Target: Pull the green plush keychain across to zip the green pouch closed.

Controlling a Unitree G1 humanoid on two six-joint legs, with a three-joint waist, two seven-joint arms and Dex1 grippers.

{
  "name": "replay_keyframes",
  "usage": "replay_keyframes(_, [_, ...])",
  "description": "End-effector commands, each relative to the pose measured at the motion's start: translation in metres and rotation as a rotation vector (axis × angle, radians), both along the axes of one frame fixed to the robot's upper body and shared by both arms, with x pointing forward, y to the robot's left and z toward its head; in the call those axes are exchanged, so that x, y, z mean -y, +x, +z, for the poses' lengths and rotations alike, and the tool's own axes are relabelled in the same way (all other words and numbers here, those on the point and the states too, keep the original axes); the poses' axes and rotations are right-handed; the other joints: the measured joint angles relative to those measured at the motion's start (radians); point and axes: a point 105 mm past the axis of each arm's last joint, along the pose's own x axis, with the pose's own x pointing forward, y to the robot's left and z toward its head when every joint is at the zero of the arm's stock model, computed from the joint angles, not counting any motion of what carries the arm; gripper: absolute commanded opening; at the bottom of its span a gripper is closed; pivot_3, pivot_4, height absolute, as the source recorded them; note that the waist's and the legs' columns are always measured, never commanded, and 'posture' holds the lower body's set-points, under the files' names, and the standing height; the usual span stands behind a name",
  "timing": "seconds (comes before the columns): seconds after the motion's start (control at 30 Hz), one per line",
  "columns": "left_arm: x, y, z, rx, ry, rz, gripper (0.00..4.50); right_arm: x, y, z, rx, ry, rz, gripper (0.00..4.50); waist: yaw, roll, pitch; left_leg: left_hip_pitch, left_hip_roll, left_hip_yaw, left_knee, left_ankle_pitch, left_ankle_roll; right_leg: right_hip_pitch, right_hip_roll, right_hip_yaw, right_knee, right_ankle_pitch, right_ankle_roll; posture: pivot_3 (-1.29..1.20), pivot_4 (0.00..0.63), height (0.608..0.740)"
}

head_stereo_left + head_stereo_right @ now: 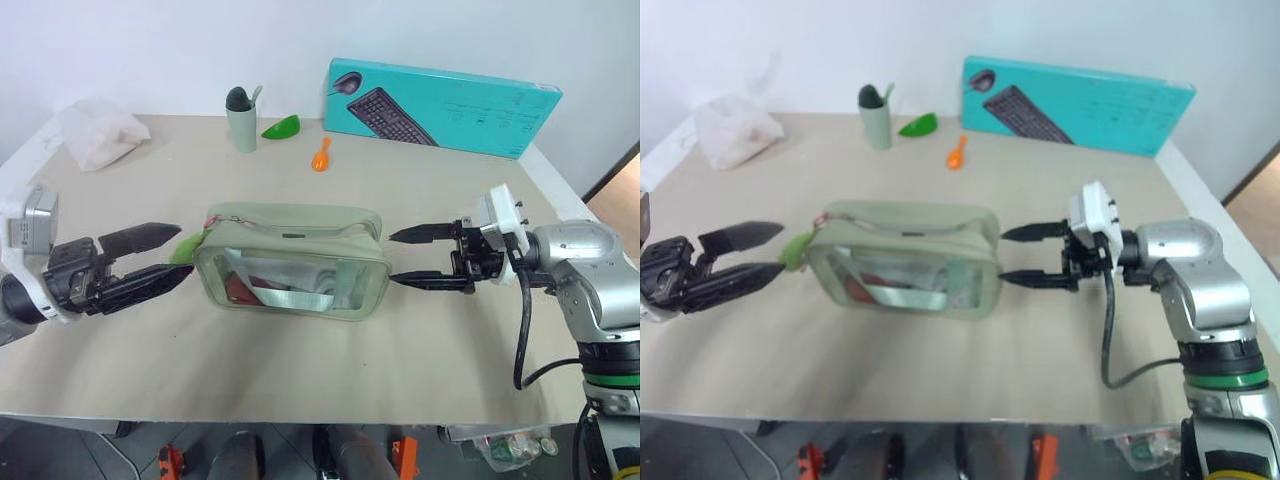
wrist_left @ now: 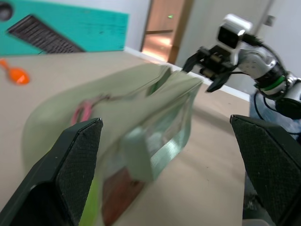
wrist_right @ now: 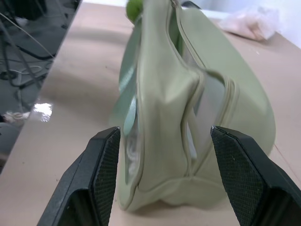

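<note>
Pouch (image 1: 291, 262) centre frame, red item (image 1: 232, 288) inside. Keychain (image 1: 186, 247) at pouch's left end, between left gripper (image 1: 167, 255) fingers, jaws spread. Right gripper (image 1: 401, 257) released, just right of pouch.

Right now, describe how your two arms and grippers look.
Both grippers, left gripper and right gripper, have two black, tapering fingers with textured pads. The right arm is silver metal with a green ring, a white camera block at the wrist and a black cable hanging below.
</note>
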Motion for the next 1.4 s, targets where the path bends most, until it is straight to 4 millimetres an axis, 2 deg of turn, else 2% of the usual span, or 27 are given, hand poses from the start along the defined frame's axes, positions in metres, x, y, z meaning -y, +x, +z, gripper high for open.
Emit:
replay_keyframes(0.03, [0.009, -0.006, 0.008, 0.039, 0.029, -0.060, 4.50, -0.002, -0.006, 0.009, 0.067, -0.014, -0.002, 3.14, 0.000, 0.000, 0.000, 0.000, 0.000, 0.000, 0.000, 0.000, 0.000, 0.000, 0.000, 0.000, 0.000, 0.000, 0.000, 0.00, 0.150, 0.740])
replay_keyframes(0.4, [0.008, -0.002, 0.006, 0.042, 0.029, -0.063, 4.50, -0.020, -0.007, -0.002, 0.050, -0.010, 0.039, 3.14, 0.000, 0.000, 0.000, 0.000, 0.001, -0.001, 0.000, 0.000, 0.000, 0.000, 0.001, -0.001, 0.000, 0.000, 0.000, 0.00, 0.150, 0.740])
replay_keyframes(0.5, [0.005, -0.001, 0.005, 0.041, 0.015, -0.045, 4.50, -0.024, -0.008, -0.003, 0.045, 0.001, 0.057, 2.34, 0.000, 0.000, 0.000, 0.000, 0.000, -0.001, 0.000, 0.000, 0.000, 0.000, 0.001, 0.000, 0.000, 0.000, 0.000, 0.00, 0.150, 0.740])
replay_keyframes(0.67, [-0.007, 0.006, 0.006, 0.041, -0.034, 0.029, 4.50, -0.027, -0.011, -0.005, 0.028, 0.011, 0.077, 0.63, 0.000, 0.000, 0.000, 0.000, 0.001, -0.001, 0.000, 0.000, 0.000, 0.000, 0.001, 0.000, 0.000, 0.000, 0.000, 0.00, 0.150, 0.740])
replay_keyframes(0.7, [-0.014, 0.010, 0.005, 0.038, -0.040, 0.078, 4.50, -0.027, -0.010, -0.004, 0.027, 0.012, 0.078, 0.23, 0.000, 0.000, 0.000, 0.000, 0.001, -0.001, 0.000, 0.000, 0.000, 0.000, 0.001, -0.001, 0.000, 0.000, 0.000, 0.00, 0.150, 0.740])
replay_keyframes(0.73, [-0.021, 0.013, 0.002, 0.031, -0.042, 0.118, 4.50, -0.027, -0.010, -0.004, 0.027, 0.012, 0.078, 0.03, 0.000, 0.000, 0.000, 0.000, 0.001, -0.001, 0.000, 0.000, 0.000, 0.000, 0.001, -0.001, 0.000, 0.000, 0.000, 0.00, 0.150, 0.740])
replay_keyframes(0.83, [-0.032, 0.013, -0.009, -0.005, -0.027, 0.165, 4.50, -0.027, -0.006, -0.004, 0.042, 0.006, 0.060, 0.03, -0.001, 0.000, 0.000, 0.000, 0.001, -0.001, -0.001, 0.000, 0.000, 0.000, 0.002, -0.001, 0.000, 0.000, -0.001, 0.00, 0.150, 0.740])
replay_keyframes(0.97, [-0.035, 0.006, -0.026, -0.066, 0.018, 0.163, 4.50, -0.028, -0.003, -0.003, 0.053, 0.009, 0.044, 0.03, -0.001, 0.000, 0.000, 0.000, 0.002, -0.001, -0.001, 0.000, 0.000, -0.001, 0.002, -0.001, 0.000, -0.001, -0.001, 0.00, 0.150, 0.740])
replay_keyframes(1.13, [-0.034, 0.006, -0.028, -0.074, 0.018, 0.158, 4.50, -0.028, -0.003, -0.004, 0.057, 0.009, 0.042, 0.03, 0.000, 0.000, 0.000, 0.000, 0.002, -0.001, -0.001, 0.000, 0.000, 0.000, 0.002, -0.001, 0.000, -0.001, -0.002, 0.00, 0.150, 0.740])
replay_keyframes(1.4, [-0.039, 0.021, -0.041, -0.112, 0.039, 0.200, 4.50, -0.026, -0.005, -0.005, 0.060, 0.009, 0.030, 0.03, 0.000, 0.000, 0.000, 0.000, 0.002, -0.001, -0.001, 0.000, 0.000, -0.001, 0.002, -0.001, 0.000, -0.001, -0.002, 0.00, 0.150, 0.740])
